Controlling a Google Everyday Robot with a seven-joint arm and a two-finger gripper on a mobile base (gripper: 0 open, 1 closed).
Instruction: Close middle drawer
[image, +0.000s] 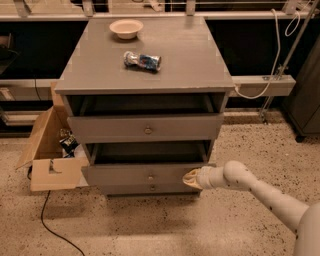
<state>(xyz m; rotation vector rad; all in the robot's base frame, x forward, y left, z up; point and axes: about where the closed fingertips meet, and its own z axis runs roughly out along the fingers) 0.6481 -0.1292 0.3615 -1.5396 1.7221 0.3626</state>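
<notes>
The grey wooden cabinet (150, 65) stands in the middle of the camera view. Its middle drawer (125, 175), with a small brass knob (150, 177), is pulled partly out, and its dark inside shows above the front. My gripper (192, 178) is at the right end of that drawer's front, touching it, with my white arm (260, 192) reaching in from the lower right. The top drawer (145, 127) above is also out a little. The lowest drawer (152, 188) shows just below the middle one.
A cream bowl (126, 28) and a crushed can (142, 61) lie on the cabinet top. An open cardboard box (50, 150) stands on the floor left of the cabinet, with a black cable (50, 220) trailing forward. A grey shelf (265, 85) with a white cable is at the right.
</notes>
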